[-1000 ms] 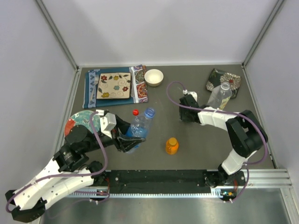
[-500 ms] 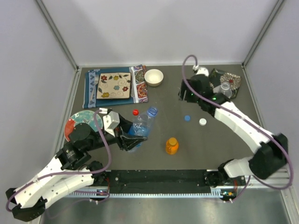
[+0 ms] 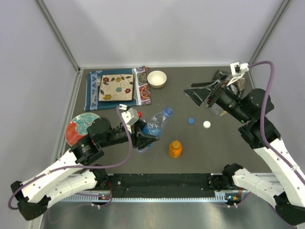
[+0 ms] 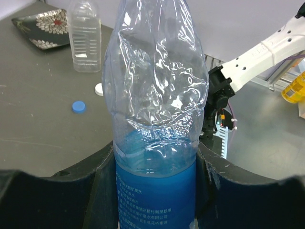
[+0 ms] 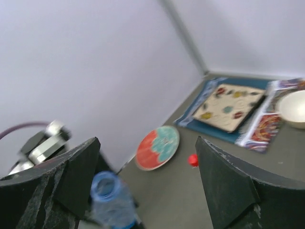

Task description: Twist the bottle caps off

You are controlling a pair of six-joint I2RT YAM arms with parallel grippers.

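Note:
My left gripper [image 3: 143, 138] is shut on the blue-tinted bottle [image 3: 156, 125], which leans up and to the right. In the left wrist view the gripper [image 4: 155, 191] clamps the bottle [image 4: 155, 105] at its blue label. A blue cap [image 3: 191, 120] and a white cap [image 3: 206, 124] lie loose on the table. The red cap [image 3: 139, 114] sits beside the left wrist. An orange bottle [image 3: 175, 149] stands with its orange cap on. My right gripper [image 3: 200, 92] hangs raised and open, holding nothing. A clear bottle [image 4: 85, 36] stands at the back right, half hidden behind my right arm in the top view.
A white bowl [image 3: 157, 78] and a patterned placemat with a square plate [image 3: 116, 87] lie at the back. A red and teal round plate [image 3: 78, 126] sits at the left under my left arm. A dark flowered dish [image 4: 43, 26] is at the back right.
My right arm lifted off the table and moved toward the back, its jaws widening; the blue and white caps came into view. My left gripper carried the bottle right and tilted it further.

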